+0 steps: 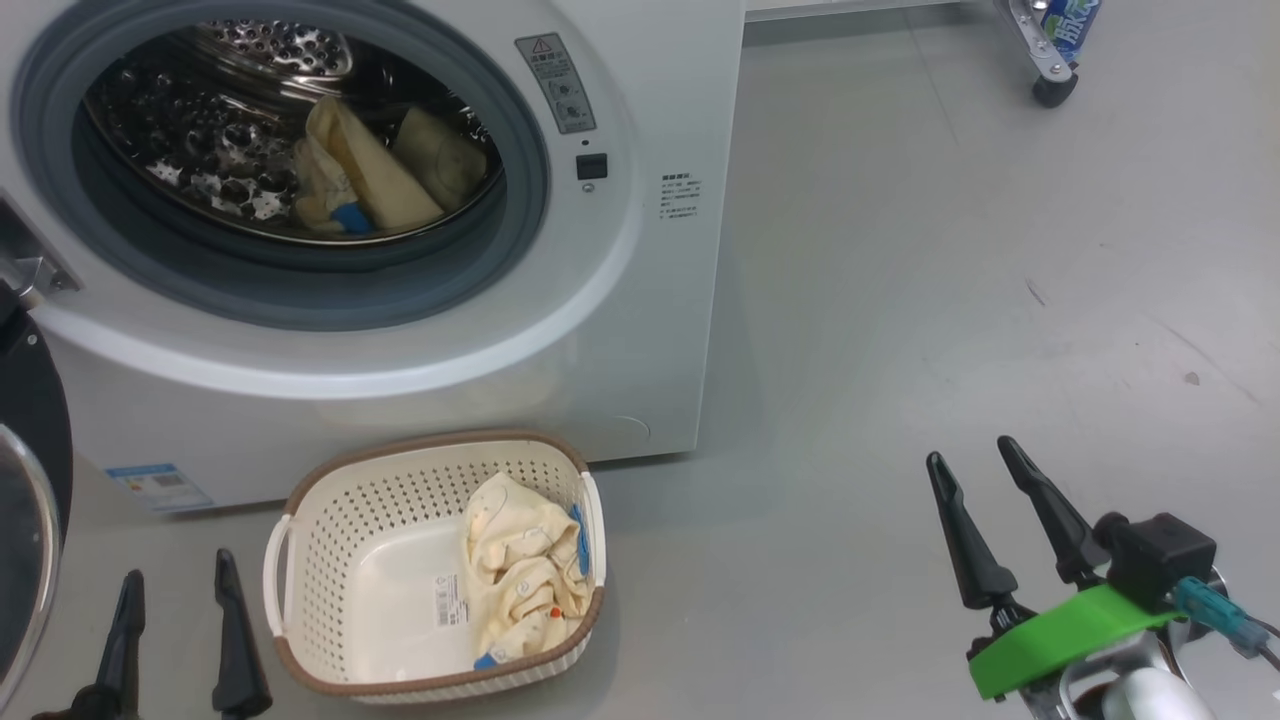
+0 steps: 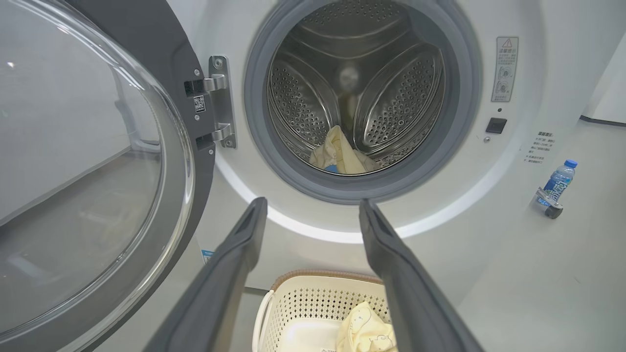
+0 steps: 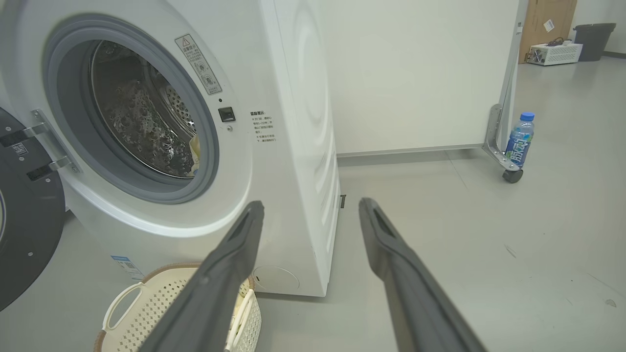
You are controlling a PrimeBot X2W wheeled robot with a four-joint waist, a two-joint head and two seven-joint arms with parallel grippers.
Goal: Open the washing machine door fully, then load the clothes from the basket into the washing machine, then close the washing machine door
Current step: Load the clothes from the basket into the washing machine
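The white washing machine [image 1: 620, 330] stands with its round door [image 2: 98, 195] swung wide open to the left. Pale cream-yellow clothes [image 1: 370, 170] with a blue patch lie in the steel drum [image 2: 357, 98]. On the floor before the machine sits the cream basket [image 1: 330, 560], and one more cream garment [image 1: 525, 570] is bunched against its right side. My left gripper [image 1: 175, 590] is open, low at the basket's left, nothing between its fingers. Well to the right over bare floor, my right gripper [image 1: 970, 455] is open and holds nothing.
Grey floor [image 1: 950, 250] spreads to the right of the machine. A water bottle [image 3: 519, 139] stands by a metal caster leg [image 3: 508, 166] of a white panel at the back right. A bin and a box [image 3: 555, 53] sit far off.
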